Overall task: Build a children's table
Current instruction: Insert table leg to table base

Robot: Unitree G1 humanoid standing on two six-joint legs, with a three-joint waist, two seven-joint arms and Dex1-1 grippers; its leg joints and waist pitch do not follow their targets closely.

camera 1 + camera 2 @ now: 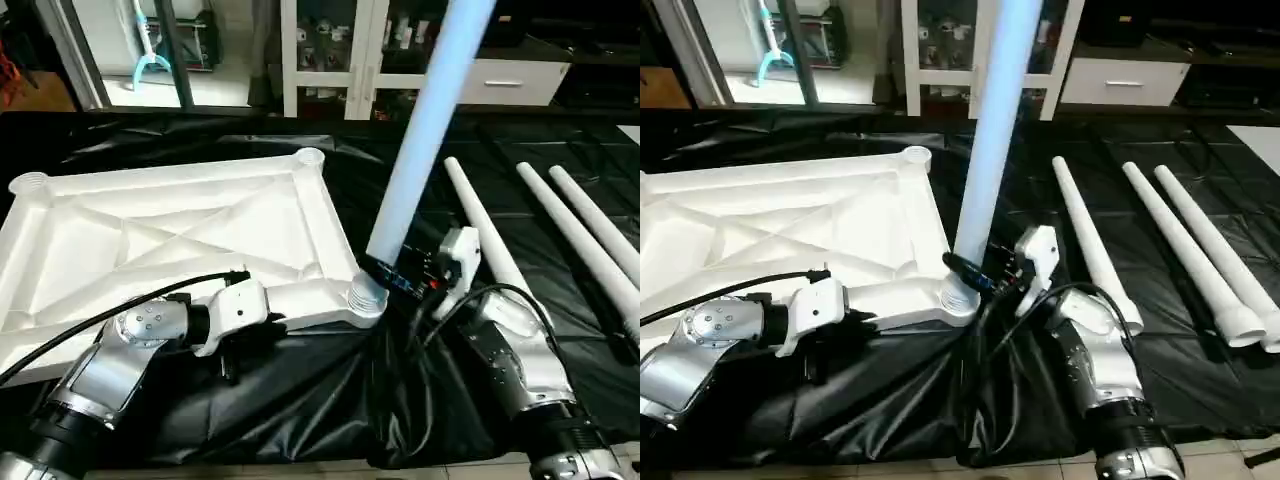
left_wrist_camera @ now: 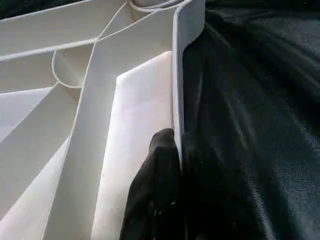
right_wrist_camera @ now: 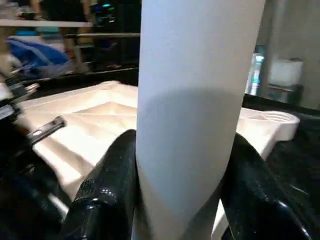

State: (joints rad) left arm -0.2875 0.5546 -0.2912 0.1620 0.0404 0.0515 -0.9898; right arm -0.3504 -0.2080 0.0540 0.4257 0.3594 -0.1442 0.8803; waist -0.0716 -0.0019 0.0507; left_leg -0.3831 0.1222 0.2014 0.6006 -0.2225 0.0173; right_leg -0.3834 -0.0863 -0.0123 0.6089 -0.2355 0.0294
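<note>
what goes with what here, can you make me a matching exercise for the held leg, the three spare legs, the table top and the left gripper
Things:
1. held leg
2. spare legs
3. table top
4. left gripper

States:
a. lying on the black sheet at the robot's right
b. shut on the top's near rim
c. upright at the near right corner socket, in the right gripper
d. ribbed underside facing up

Pairs: 1-c, 2-a, 3-d, 4-b

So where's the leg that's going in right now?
In the left eye view the upright leg stands in the tabletop's near right corner socket, gripped by the right gripper, left of three loose legs.
</note>
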